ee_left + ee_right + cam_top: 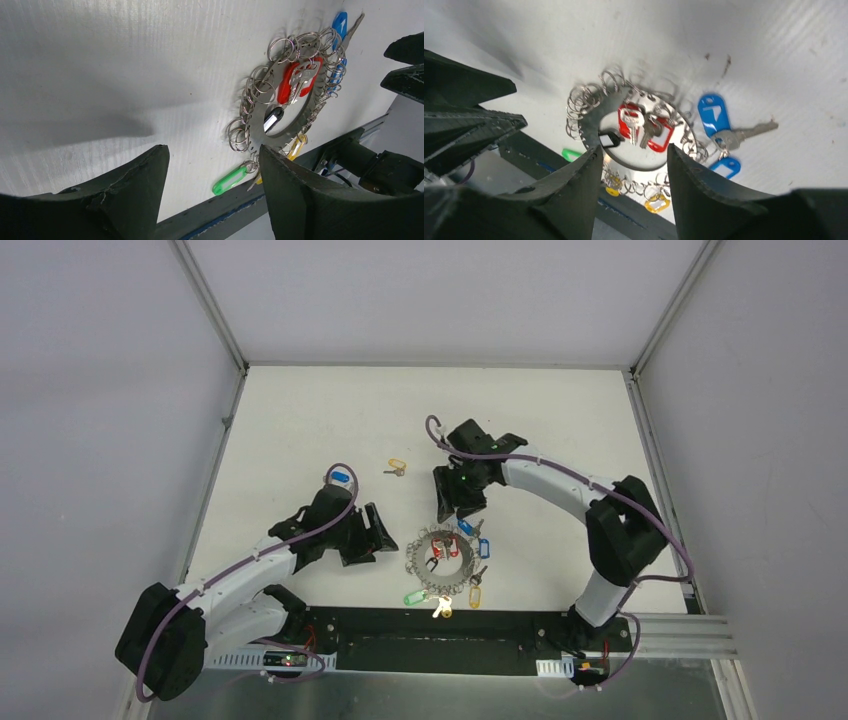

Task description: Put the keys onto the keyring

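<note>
The right gripper [634, 150], jaws part-open and empty, hangs over the keyring [593, 116], which lies flat between it and the left gripper [212, 150], also open and empty; best close squarely on the loose yellow-tagged key farther back.

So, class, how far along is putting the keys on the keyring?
Done: red, green and other tagged keys already hang on the keyring. In hand: nothing; the left gripper and right gripper are both open and empty, near it. Left: a yellow key and a blue key lie loose on the table, farther back.
</note>
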Motion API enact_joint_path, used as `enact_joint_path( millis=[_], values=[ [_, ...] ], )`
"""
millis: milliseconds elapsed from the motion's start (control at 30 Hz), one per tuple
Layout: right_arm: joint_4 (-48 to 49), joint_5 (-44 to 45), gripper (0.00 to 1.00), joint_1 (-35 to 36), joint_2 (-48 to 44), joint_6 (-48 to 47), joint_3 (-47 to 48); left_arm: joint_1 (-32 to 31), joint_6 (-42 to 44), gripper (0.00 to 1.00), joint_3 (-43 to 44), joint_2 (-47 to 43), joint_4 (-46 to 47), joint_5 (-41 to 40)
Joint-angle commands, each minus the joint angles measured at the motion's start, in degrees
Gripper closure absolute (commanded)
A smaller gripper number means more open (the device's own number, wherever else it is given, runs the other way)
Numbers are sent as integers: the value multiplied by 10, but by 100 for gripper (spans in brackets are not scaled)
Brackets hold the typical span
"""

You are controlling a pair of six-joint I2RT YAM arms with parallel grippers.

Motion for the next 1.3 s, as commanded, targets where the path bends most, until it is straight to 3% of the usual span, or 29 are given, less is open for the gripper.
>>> enact_joint_path(
  millis=[0, 267, 533, 1100, 1267],
  values=[
    [-48, 82, 51, 45, 43, -14, 95, -3, -42, 33, 28, 5, 1, 9],
    [-102, 163, 67, 123, 156, -25, 215, -3, -35, 33, 50, -18, -66, -17],
    [-131, 244, 68, 160, 212, -26, 258, -3, -45, 33, 35, -38, -81, -18],
    [-125, 233, 100, 169, 223, -31, 260, -3, -50, 33, 16, -48, -85, -24],
    [-131, 228, 100, 170, 209, -36, 262, -3, -45, 33, 21, -49, -87, -25]
  ],
)
